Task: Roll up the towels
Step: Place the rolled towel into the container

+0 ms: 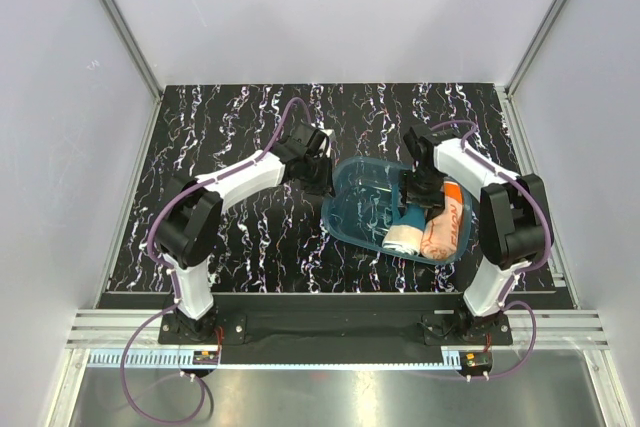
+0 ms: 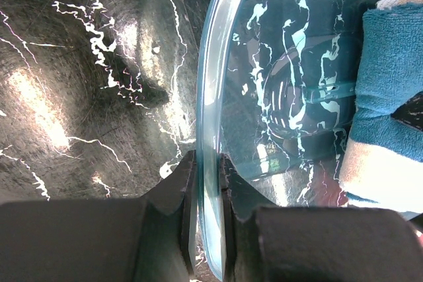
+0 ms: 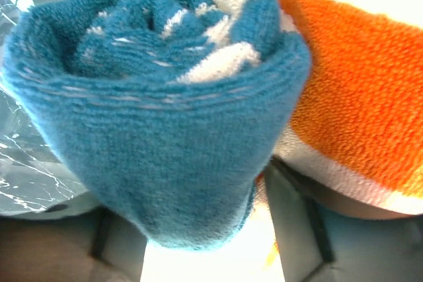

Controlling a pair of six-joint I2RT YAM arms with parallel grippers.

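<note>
I see the left gripper point(image 2: 206, 171) with its fingers nearly closed, pinching the rim of the translucent blue tray point(image 2: 210, 84) at the tray's 10 o'clock in the top view. The right gripper point(image 3: 203, 255) stands with its fingers well parted on either side of the lower edge of the teal towel point(image 3: 152, 130), with a thin gap showing at one finger. Tray contents: the teal towel, rolled, with the orange towel point(image 3: 357, 90), also rolled, touching it at its 3 o'clock. Both lie at the tray's 4 o'clock. The tray rests on the black marbled table point(image 1: 230, 127)
</note>
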